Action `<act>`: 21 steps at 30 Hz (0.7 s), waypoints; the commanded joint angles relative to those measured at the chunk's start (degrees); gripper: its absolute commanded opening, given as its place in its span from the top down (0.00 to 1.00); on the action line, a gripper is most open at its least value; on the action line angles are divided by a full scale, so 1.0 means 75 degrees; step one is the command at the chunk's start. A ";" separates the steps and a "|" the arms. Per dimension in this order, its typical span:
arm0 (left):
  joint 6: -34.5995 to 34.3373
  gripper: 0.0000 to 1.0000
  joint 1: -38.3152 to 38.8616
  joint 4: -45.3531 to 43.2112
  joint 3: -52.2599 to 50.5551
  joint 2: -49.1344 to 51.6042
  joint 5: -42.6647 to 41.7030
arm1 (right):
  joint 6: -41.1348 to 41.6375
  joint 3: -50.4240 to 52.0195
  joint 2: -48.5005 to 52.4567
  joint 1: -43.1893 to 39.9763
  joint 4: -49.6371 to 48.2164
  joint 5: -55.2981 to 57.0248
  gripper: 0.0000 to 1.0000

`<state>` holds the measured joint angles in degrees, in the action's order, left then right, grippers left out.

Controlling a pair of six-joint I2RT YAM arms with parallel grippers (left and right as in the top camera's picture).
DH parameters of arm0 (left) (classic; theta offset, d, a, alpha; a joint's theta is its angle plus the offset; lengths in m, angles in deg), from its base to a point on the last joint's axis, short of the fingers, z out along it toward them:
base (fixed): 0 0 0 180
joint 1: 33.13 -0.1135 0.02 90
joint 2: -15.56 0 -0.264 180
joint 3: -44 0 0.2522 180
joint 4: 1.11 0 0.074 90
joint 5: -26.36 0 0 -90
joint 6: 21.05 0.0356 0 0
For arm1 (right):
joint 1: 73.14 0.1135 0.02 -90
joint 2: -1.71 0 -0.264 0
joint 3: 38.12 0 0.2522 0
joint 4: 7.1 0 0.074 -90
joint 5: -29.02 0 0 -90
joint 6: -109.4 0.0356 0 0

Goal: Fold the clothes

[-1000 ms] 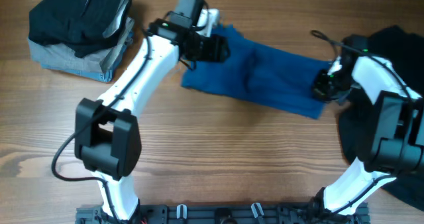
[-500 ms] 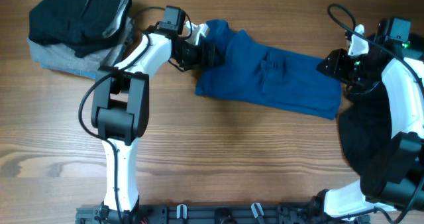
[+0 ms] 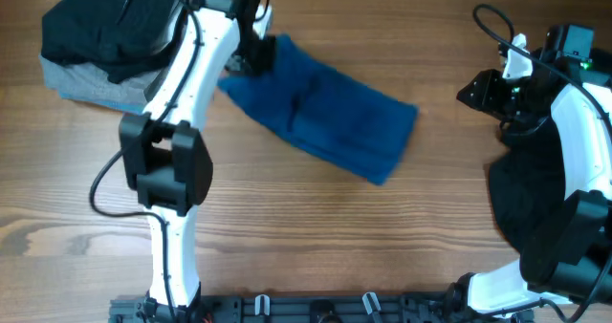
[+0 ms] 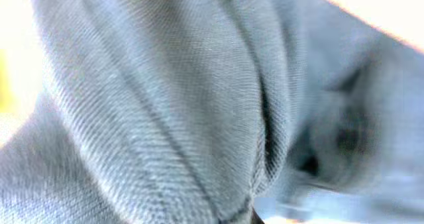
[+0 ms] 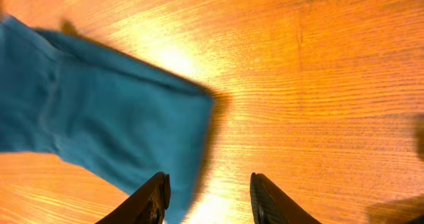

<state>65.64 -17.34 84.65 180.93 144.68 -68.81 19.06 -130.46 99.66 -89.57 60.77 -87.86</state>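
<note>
Your left pincer [image 3: 251, 57] is clamped shut on the far-left end of the blue shirt [image 3: 325, 113]. Its wrist view is filled with bunched fabric. The shirt lies as a folded band on the desk [image 3: 316, 227], slanting from near the far-left corner down toward the middle. Your right pincer [image 5: 209, 196] stands open and empty over bare wood, off the shirt's free end and toward the right edge.

You seem to be hauling the folded shirt toward the folded stack [image 3: 105, 46] in the far-left corner. Keep the grip low and pull slowly, so the layers slide together and do not peel apart. Only one end is held, so the trailing end will probably swing. Watch that end in the overhead view. Keep the right arm parked above the black garment [image 3: 531, 204] at the right edge, out of the way.

Compared with a second ago, the right pincer has let go of the shirt's right end and drawn back toward the right edge. The left pincer has moved to the left. The shirt has come with it, shifting left and turning to a steeper slant.
</note>
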 commanded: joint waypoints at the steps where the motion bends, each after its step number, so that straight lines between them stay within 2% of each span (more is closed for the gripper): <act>1: -0.0017 0.96 0.0720 -0.0020 0.0347 -0.0370 -0.1268 | -0.0128 -0.0076 0.0009 0.0015 -0.0108 0.0067 0.56; 4: 0.0079 0.96 0.1527 0.0029 0.0303 -0.0370 -0.1341 | -0.0125 -0.0076 0.0009 0.0015 -0.0125 0.0067 0.56; 6: 0.0219 0.96 0.2602 0.0157 0.0079 -0.0370 -0.0705 | -0.0128 -0.0076 0.0009 0.0015 -0.0131 0.0070 0.56; 8: 0.0216 0.86 0.3296 -0.0245 -0.0705 -0.0356 -0.0382 | -0.0128 -0.0076 0.0009 0.0015 -0.0125 0.0070 0.56; 9: 0.0216 0.69 0.3529 -0.0562 -0.1204 -0.0356 -0.0382 | -0.0125 -0.0076 0.0012 0.0015 -0.0122 0.0067 0.56; 11: 0.0216 0.22 0.3812 -0.1233 -0.2005 -0.0356 -0.0382 | -0.0125 -0.0076 0.0009 0.0015 -0.0119 0.0067 0.55; 13: 0.0216 0.18 0.3774 -0.0857 -0.1682 -0.0458 -0.0376 | -0.0128 -0.0076 0.0009 0.0015 -0.0093 0.0067 0.53; 16: 0.0213 0.13 0.3360 0.0000 -0.0326 -0.0944 -0.0350 | -0.0131 -0.0076 0.0009 0.0015 0.0064 0.0026 0.49; 17: 0.0213 0.13 0.3156 0.0029 -0.0108 -0.1122 -0.0350 | -0.0131 -0.0076 0.0009 0.0026 0.0163 -0.0029 0.49; 18: 0.0213 0.21 0.2903 -0.0035 -0.0055 -0.1259 -0.0350 | -0.0149 -0.0076 0.0009 0.0073 0.0289 -0.0020 0.48; 19: 0.0213 0.48 0.2605 -0.0093 -0.0055 -0.1288 -0.0353 | -0.0157 -0.0076 0.0012 0.0117 0.0361 -0.0017 0.48; 20: 0.0204 0.83 0.2264 -0.0122 -0.0079 -0.1154 -0.0373 | -0.0131 -0.0076 0.0009 0.0178 0.0396 -0.0017 0.48; 21: 0.0187 0.96 0.2124 -0.0154 -0.0079 -0.1008 -0.0452 | -0.0128 -0.0076 0.0009 0.0198 0.0388 -0.0017 0.48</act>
<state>66.82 3.75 84.00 179.42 136.59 -72.04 19.04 -130.46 99.66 -89.00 63.46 -87.75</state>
